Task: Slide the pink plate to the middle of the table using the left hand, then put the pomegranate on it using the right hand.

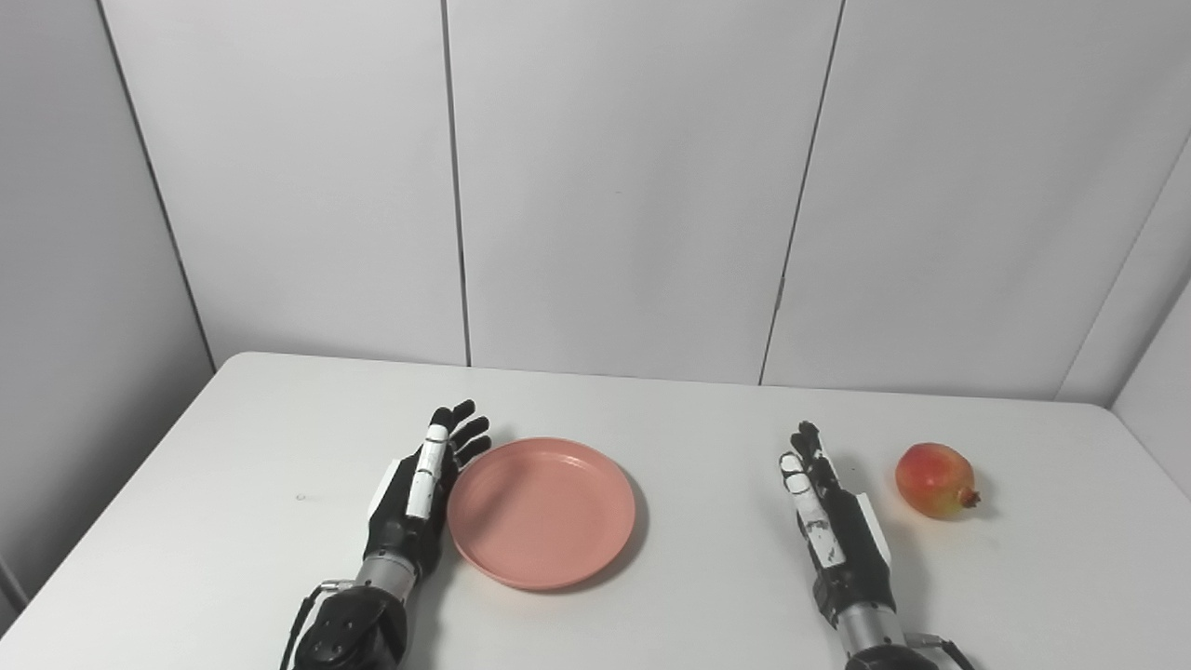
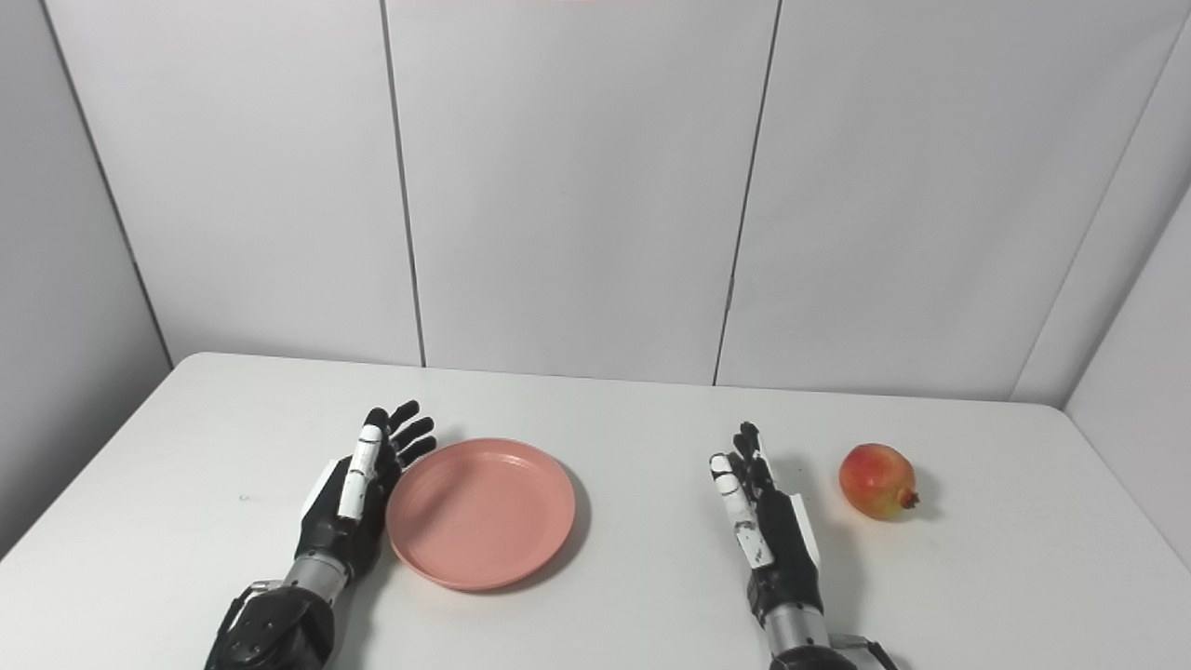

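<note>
A round pink plate [image 1: 541, 512] lies flat on the white table [image 1: 233, 428], a little left of its middle. My left hand [image 1: 419, 493] stands edge-on right against the plate's left rim, fingers straight and apart, holding nothing. A red-yellow pomegranate [image 1: 936, 479] rests on the table at the right. My right hand [image 1: 833, 521] is open and upright, a short way to the left of the fruit and not touching it.
Grey wall panels [image 1: 614, 186] close off the table's far edge and both sides. Bare tabletop lies between the plate and my right hand, and behind both.
</note>
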Controlling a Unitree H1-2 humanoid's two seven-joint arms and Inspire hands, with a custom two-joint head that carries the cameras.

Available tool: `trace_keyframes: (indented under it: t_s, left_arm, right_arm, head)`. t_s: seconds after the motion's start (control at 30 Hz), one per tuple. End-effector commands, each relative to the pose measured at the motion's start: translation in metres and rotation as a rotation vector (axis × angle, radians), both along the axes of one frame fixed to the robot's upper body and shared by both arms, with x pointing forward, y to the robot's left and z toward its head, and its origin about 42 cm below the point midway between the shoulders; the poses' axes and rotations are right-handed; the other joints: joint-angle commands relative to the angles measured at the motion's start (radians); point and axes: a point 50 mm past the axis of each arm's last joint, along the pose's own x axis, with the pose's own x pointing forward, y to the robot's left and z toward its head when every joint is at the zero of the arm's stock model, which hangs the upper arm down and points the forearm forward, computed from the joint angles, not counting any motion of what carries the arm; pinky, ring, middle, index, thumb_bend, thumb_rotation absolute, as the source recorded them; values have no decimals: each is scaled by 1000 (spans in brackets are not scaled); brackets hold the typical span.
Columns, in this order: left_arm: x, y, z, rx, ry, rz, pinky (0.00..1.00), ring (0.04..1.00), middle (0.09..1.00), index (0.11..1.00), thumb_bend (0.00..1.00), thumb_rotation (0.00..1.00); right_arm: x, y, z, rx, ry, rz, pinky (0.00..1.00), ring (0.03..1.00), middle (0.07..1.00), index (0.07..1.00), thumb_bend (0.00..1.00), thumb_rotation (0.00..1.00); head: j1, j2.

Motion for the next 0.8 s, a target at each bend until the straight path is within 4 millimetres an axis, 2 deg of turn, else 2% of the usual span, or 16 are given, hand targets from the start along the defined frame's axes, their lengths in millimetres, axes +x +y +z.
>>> trace_keyframes:
  t_s: [0.0, 0.43, 0.77]
  left_arm:
    - [3, -6, 10, 2, -30, -31, 878, 901, 905, 897, 576, 1000]
    - [-9, -25, 2, -57, -18, -63, 885, 915, 915, 909, 572, 1000]
    - [-13, -40, -1, -64, -20, -109, 905, 926, 929, 924, 565, 1000]
  right_arm:
    - [9, 7, 19, 11, -58, 11, 990, 968, 988, 1000, 588, 817]
    - [6, 9, 20, 4, -56, 11, 976, 962, 979, 993, 600, 820]
    - [5, 6, 20, 6, -50, 20, 992, 971, 983, 996, 600, 824]
  head:
    - [-10, 4]
    - [-25, 13]
    - [-1, 22]
